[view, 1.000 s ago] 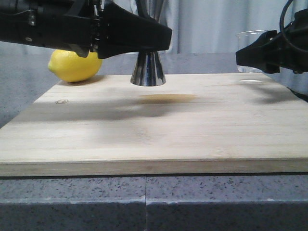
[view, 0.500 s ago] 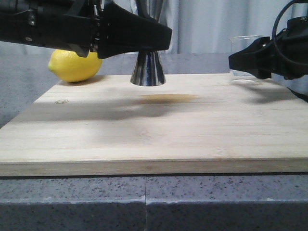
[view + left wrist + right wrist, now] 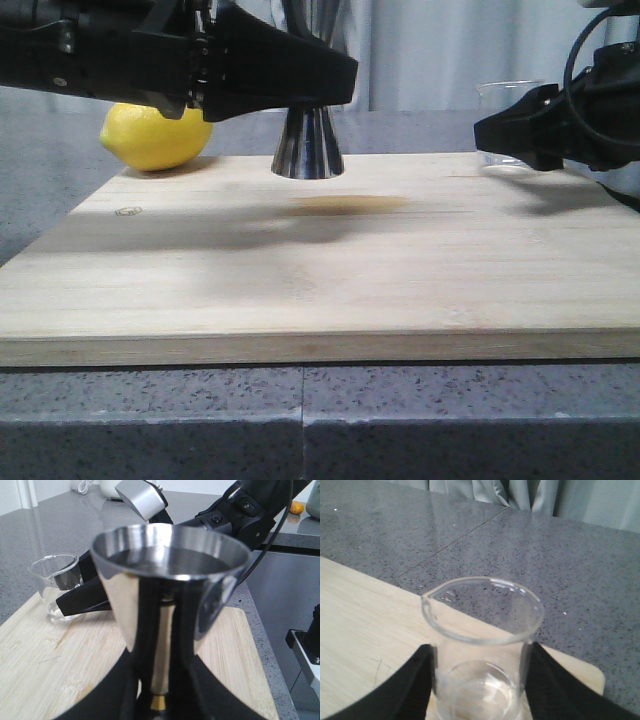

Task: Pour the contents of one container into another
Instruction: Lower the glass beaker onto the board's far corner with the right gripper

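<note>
Compared with a second ago, my right gripper [image 3: 500, 135] has slid in from the right edge of the front view toward the middle, and the glass beaker [image 3: 508, 122] came along with it; over the last half second it only crept a touch and sits slightly lower. The left side has not budged: same jigger, same lemon, same shadow.

Right arm now: it reaches in from the right edge of the front view, roughly level, black fingers [image 3: 407, 690] pointing toward frame centre. In the right wrist view the fingers flank the beaker [image 3: 482, 630] on both sides and look pressed against the glass, so I read it as pinching the beaker. The beaker stands upright at the far right corner of the wooden board [image 3: 320, 270], pour lip at the left of its rim in that view; whether its base touches the wood I cannot tell.

Left arm: it stretches level across the upper left of the front view, and the left gripper [image 3: 315, 85] is clamped on the steel jigger [image 3: 308, 145] at its waist. The jigger is held upright above the board, centre frame. The left wrist view shows its open cup [image 3: 170, 565] filling the middle, gold band just visible at the bottom.

The lemon [image 3: 155, 135] sits at the far left corner behind the left arm.
</note>
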You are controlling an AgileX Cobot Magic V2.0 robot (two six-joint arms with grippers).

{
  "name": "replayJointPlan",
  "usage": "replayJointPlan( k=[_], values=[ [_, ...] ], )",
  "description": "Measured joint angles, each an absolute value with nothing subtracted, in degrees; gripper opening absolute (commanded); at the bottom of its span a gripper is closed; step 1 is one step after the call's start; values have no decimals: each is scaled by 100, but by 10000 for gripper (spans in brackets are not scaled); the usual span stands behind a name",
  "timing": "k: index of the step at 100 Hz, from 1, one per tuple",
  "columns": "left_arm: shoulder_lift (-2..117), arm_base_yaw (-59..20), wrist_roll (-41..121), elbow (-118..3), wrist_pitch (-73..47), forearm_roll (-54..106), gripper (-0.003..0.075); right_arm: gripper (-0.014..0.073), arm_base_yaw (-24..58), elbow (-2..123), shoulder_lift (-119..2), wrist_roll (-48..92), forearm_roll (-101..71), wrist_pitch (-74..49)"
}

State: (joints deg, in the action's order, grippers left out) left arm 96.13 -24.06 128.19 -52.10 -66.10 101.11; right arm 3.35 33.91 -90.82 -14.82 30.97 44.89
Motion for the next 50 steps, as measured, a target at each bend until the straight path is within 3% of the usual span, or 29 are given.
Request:
replayJointPlan(
  k=[50],
  values=[
    [9613, -2406, 12819, -5210, -6610, 10111, -19, 237, 324, 3247, -9082, -1286, 3097, 4523]
  ],
)
